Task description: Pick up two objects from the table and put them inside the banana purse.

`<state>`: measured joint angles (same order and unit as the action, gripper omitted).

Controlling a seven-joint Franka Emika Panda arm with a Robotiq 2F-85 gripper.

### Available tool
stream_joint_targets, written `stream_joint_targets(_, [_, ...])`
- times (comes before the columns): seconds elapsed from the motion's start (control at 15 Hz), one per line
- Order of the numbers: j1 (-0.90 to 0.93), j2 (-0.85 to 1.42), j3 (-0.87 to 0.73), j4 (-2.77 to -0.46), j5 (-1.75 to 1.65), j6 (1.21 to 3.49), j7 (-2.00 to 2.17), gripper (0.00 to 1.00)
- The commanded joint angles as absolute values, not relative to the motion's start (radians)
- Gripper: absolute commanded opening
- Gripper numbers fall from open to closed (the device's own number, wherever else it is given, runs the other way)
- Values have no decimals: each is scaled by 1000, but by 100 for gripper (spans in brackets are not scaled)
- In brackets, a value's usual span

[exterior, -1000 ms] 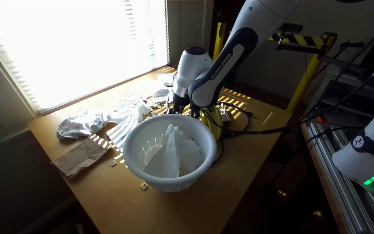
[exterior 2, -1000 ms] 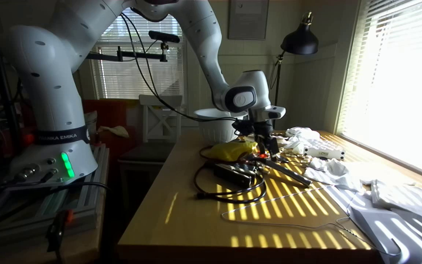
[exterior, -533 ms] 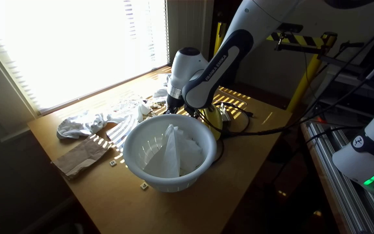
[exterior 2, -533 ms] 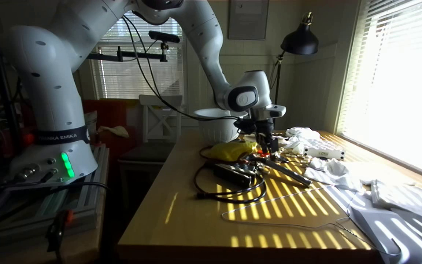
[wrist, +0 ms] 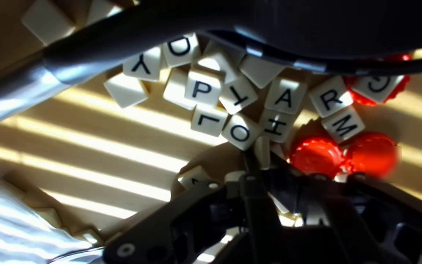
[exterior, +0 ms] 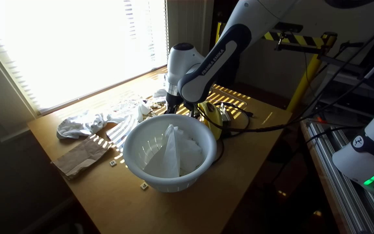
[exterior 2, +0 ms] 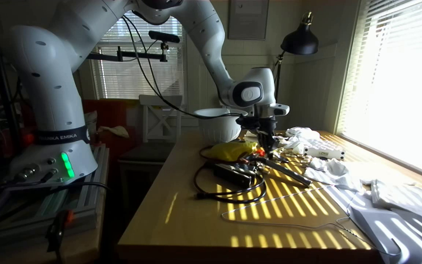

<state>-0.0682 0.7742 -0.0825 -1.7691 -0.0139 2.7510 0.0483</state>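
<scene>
My gripper (wrist: 262,159) points down over a cluster of letter tiles (wrist: 286,95) on the wooden table (exterior: 180,208). Its fingers are closed together, and one pale tile (wrist: 262,151), seen edge-on, is pinched between the tips. Two red bottle caps (wrist: 315,156) lie just right of the fingertips in the wrist view. The yellow banana purse (exterior 2: 229,151) lies close beside the gripper in both exterior views, behind a black cable in one place; its opening cannot be made out. In the wrist view the purse does not show.
A big pale bowl (exterior: 170,182) with white paper inside stands near the purse. Black cables (exterior 2: 229,200), a black box (exterior 2: 233,176) and a black handle (exterior 2: 288,172) lie close to the gripper. White cloth (exterior: 83,125), a paper bag (exterior: 81,156) and a wire hanger (exterior 2: 288,224) are farther off.
The gripper's fingers have come together. The arm has shifted a little toward the window. The purse and bowl have stayed in place.
</scene>
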Motion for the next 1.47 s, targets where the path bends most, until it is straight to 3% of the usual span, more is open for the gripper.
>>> stream_joint_targets(0.0, [-88, 767, -68, -1758, -8, 2731, 16, 3])
stream_joint_targets(0.53, [-239, 591, 83, -1859, 56, 2834, -159, 3])
stream_joint_targets(0.87, [-576, 453, 452, -2026, 338, 2752, -519, 3])
stream_joint_targets(1.0, [-633, 380, 496, -2113, 489, 2710, -643, 3])
stream_joint_targets(1.4, [-561, 127, 331, -2307, 720, 2638, -776, 3])
